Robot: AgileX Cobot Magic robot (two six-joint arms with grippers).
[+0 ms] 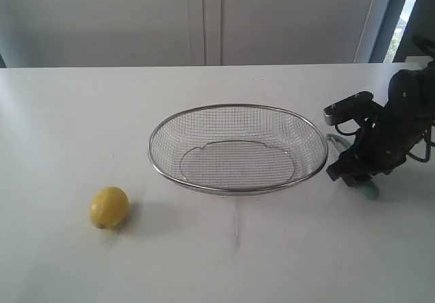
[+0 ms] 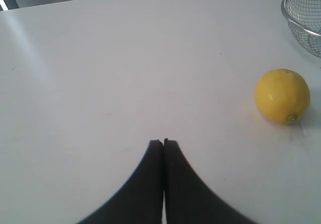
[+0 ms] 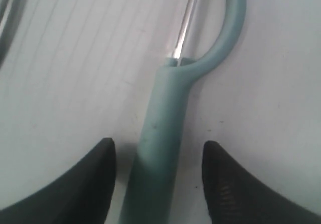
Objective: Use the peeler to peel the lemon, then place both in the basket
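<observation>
Wire-mesh basket, lemon outside it, right hand open astride peeler, left hand closed

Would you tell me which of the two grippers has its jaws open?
The right gripper: its jaws stand apart on either side of the peeler handle, whereas those of the left gripper are pressed together.
</observation>
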